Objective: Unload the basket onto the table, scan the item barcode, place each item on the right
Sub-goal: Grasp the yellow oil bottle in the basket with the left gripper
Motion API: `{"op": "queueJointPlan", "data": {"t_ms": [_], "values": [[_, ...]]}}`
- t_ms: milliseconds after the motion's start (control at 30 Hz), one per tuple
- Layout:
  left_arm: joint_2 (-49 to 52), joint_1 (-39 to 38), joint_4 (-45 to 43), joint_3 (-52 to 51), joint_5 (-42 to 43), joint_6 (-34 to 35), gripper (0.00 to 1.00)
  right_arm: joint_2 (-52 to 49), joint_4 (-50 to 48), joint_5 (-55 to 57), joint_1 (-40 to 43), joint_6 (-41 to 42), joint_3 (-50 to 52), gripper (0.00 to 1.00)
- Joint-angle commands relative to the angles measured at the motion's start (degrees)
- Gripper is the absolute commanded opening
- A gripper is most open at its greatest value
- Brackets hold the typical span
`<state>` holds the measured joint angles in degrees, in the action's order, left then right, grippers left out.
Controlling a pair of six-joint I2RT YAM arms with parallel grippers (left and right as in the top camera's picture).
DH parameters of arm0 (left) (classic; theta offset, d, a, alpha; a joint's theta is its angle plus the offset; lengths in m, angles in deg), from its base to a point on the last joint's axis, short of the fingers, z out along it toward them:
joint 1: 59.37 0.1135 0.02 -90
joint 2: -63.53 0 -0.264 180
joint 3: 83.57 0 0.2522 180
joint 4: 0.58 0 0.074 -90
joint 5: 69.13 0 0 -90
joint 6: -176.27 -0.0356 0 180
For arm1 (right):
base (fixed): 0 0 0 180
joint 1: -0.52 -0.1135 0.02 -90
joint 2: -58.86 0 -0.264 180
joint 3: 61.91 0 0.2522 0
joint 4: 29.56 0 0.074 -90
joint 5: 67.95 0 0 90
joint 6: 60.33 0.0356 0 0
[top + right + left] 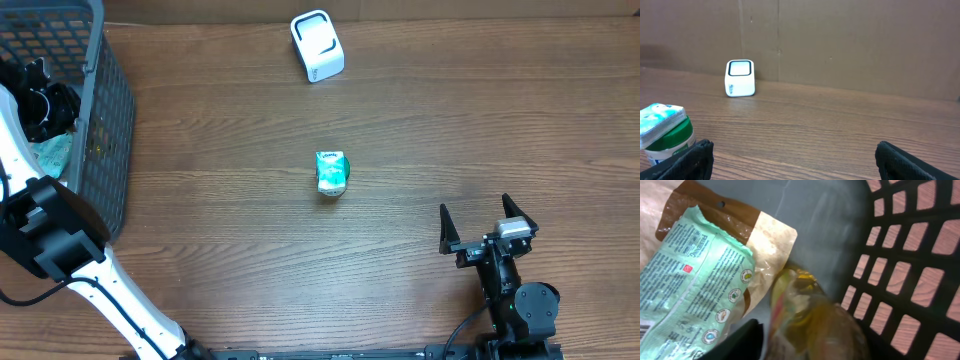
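Note:
My left gripper is down inside the grey basket. In the left wrist view a blurred yellow-orange packet fills the space at my left gripper. Dark fingers show at the packet's left and right edges, but the grip is unclear. A mint-green pouch lies on a brown pouch beside it. The white barcode scanner stands at the table's far edge, also seen as the scanner from the right wrist. My right gripper rests open and empty near the front right.
A small teal-and-white container with a green lid stands mid-table, seen at the left in the right wrist view as the container. The basket's lattice wall rises close on the right of my left gripper. A brown cardboard wall backs the table.

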<state>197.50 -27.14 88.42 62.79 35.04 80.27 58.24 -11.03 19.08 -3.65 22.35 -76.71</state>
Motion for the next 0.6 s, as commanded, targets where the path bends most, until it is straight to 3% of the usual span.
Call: {"op": "queueJointPlan", "data": {"t_ms": [0, 300, 567], "values": [[0.7, -0.5, 0.0, 0.6, 0.2, 0.5, 0.47, 0.5, -0.1, 0.3, 0.2, -0.1, 0.6, 1.0], [-2.0, -0.5, -0.1, 2.3, -2.7, 3.5, 0.38, 0.5, -0.1, 0.3, 0.2, 0.0, 0.6, 1.0], [-11.7, -0.5, -1.8, 5.0, -4.8, 9.7, 0.36, 0.5, -0.1, 0.3, 0.2, -0.1, 0.6, 1.0]]}}
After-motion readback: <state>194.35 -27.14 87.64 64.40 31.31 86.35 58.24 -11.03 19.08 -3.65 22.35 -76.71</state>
